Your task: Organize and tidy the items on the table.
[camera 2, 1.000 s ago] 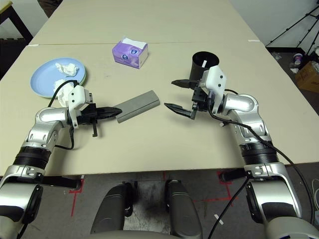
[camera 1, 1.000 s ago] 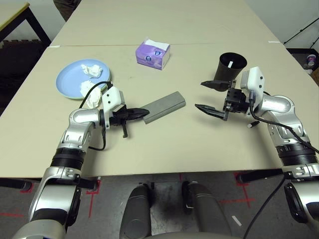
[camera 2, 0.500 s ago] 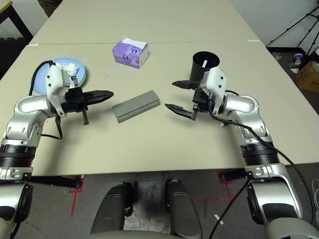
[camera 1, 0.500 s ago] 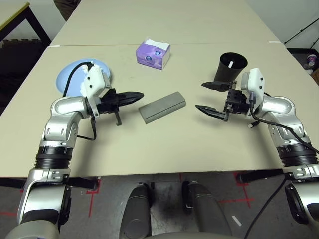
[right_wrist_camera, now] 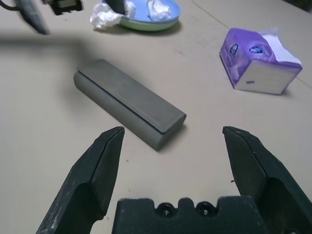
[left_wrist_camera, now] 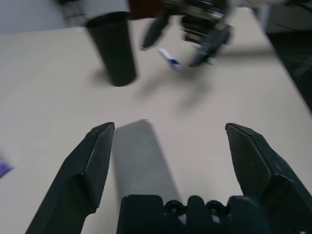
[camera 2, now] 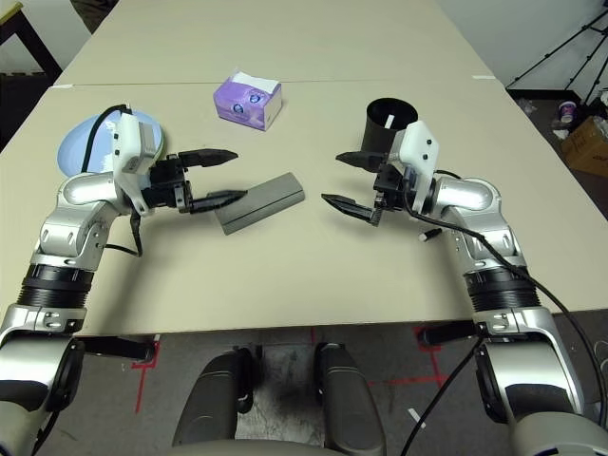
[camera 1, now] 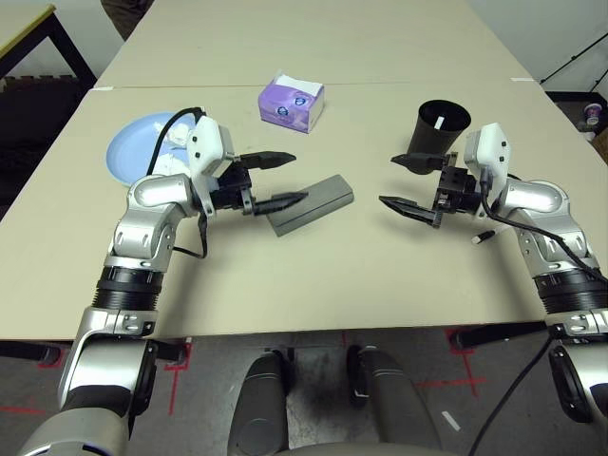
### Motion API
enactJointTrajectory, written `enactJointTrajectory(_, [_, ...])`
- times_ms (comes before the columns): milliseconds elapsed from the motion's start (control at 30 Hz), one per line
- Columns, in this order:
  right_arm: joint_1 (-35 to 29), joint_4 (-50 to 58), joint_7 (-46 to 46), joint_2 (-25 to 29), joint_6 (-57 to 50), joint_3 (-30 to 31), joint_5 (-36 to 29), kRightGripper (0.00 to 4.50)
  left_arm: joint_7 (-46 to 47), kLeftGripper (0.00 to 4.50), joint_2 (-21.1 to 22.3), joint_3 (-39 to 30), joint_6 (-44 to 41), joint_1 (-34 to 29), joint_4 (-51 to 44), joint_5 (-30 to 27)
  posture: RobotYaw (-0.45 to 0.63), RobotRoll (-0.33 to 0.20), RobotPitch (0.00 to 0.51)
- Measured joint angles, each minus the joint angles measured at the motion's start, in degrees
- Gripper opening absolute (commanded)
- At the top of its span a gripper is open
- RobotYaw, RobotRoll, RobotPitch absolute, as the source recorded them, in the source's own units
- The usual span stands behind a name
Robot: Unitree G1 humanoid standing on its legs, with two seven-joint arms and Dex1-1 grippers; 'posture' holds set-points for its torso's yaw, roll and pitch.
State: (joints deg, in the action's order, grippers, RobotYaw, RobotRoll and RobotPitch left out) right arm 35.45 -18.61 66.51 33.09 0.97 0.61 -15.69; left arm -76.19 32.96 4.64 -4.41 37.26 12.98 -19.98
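Observation:
The grey glasses case (camera 1: pixel 309 203) lies slantwise mid-table. My left gripper (camera 1: pixel 293 178) is open over the case's left end, one finger beside it and one above; in the left wrist view the case (left_wrist_camera: pixel 141 156) sits between the fingers. My right gripper (camera 1: pixel 389 180) is open and empty, a short way right of the case (right_wrist_camera: pixel 129 102). The black cup (camera 1: pixel 443 128) stands upright behind the right gripper. A black-capped pen (camera 1: pixel 484 237) lies by my right forearm. The light blue plate (camera 1: pixel 128 152) at the far left holds tissue wads (camera 1: pixel 176 133). The sunglasses are out of view.
A purple tissue box (camera 1: pixel 292 102) stands behind the case, near the seam with a second table. One tissue wad (right_wrist_camera: pixel 105 19) lies beside the plate's rim. The table's front edge (camera 1: pixel 313 332) runs close below both arms.
My left gripper, shut earlier, has swung right from the plate to the case's left end and opened. The right arm has drifted slightly right.

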Motion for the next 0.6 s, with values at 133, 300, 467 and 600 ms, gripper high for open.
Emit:
enactJointTrajectory(133, [2.3,-1.3,2.6,2.6,-0.8,0.8,0.6,4.50,-3.1,4.45,-0.4,2.4,1.7,0.3,2.3,0.9,-0.06,0.000,0.178])
enactJointTrajectory(300, [4.1,-2.2,6.3,6.5,-2.5,2.5,2.4,4.50,-3.5,4.45,-1.0,2.8,4.7,1.4,5.8,2.2,-0.05,0.000,0.171])
enactJointTrajectory(467, [7.3,-3.1,10.9,11.7,-6.5,5.5,5.8,4.50,-2.2,4.45,-2.6,2.7,6.1,1.4,6.2,2.4,-0.05,0.000,0.163])
enactJointTrajectory(600, [11.3,-3.9,11.2,14.9,-10.9,9.3,11.9,4.50,-1.1,4.45,-3.0,2.7,6.3,1.3,6.1,2.4,-0.04,0.000,0.161])
